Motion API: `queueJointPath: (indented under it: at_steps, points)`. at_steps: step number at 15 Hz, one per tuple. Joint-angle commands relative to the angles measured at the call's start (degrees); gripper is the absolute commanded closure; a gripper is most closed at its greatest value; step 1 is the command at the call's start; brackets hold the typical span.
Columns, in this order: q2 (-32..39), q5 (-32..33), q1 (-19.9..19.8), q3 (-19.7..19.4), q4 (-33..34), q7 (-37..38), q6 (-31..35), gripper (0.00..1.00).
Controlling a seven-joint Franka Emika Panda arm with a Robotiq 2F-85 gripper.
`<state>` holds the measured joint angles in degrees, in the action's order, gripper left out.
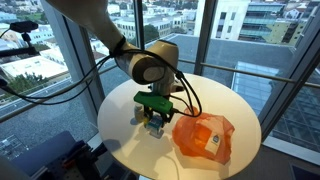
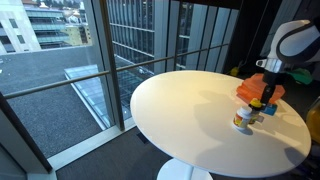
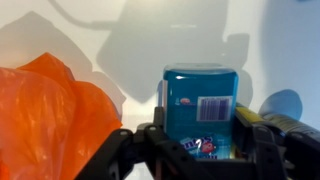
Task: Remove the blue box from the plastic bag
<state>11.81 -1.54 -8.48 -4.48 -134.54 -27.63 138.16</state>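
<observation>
Box, glossy blue with barcode, clamped in my gripper; crinkled orange plastic bag beside it on smooth round white table.

Bright daylight floods through the windows; soft shadows fall on the table; wrist view seems slightly blurred.

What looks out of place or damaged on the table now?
Nothing stands out. The blue box sits in the gripper, outside the crumpled orange bag beside it; nothing is spilled.
</observation>
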Motion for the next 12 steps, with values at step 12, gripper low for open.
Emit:
queueJointPath:
  at_steps: [12]
  points:
    - [2.86,-4.72,-2.80,1.38,2.36,-4.41,4.51,0.61]
